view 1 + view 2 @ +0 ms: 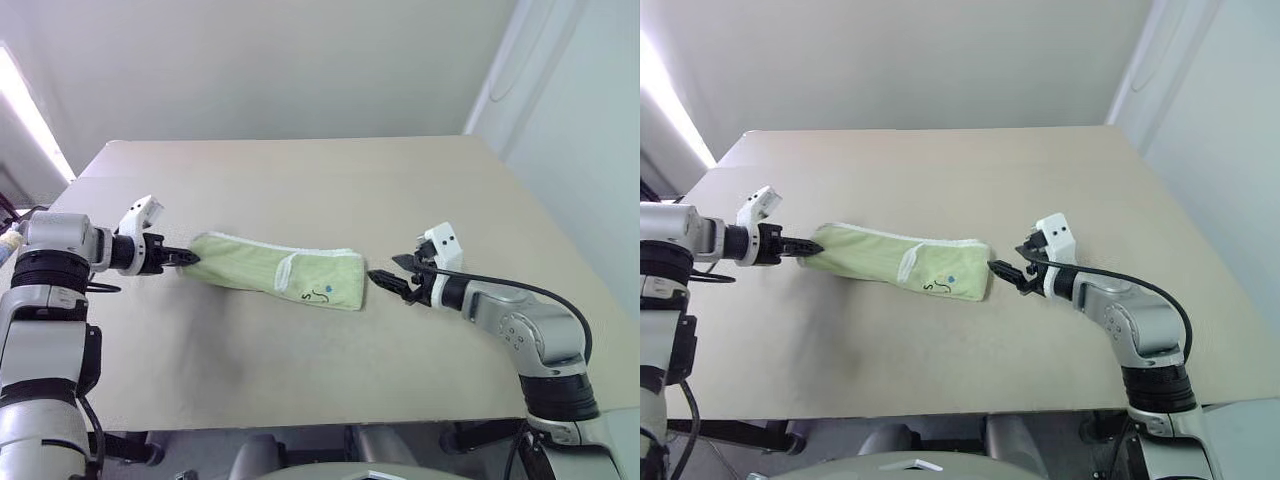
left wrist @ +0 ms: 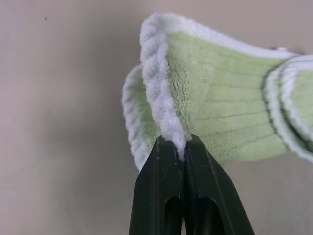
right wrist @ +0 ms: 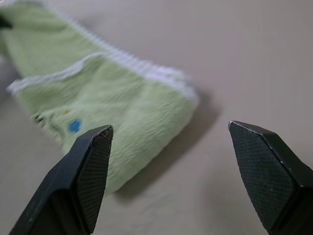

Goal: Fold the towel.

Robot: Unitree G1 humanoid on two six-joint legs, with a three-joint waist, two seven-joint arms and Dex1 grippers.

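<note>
A wide beige table (image 1: pixel 300 180) carries the light-green towel (image 1: pixel 275 268), folded into a long strip across its middle. The left gripper (image 1: pixel 190 258) is clamped on the towel's whitish edging at the left end, lifting that end a little. The right gripper (image 1: pixel 385 281) sits just beside the towel's right end, fingers (image 3: pixel 90 171) spread wide, holding nothing.

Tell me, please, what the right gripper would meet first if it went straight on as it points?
Probably the towel's near end: the right gripper, jaws open, points at it from close by.
</note>
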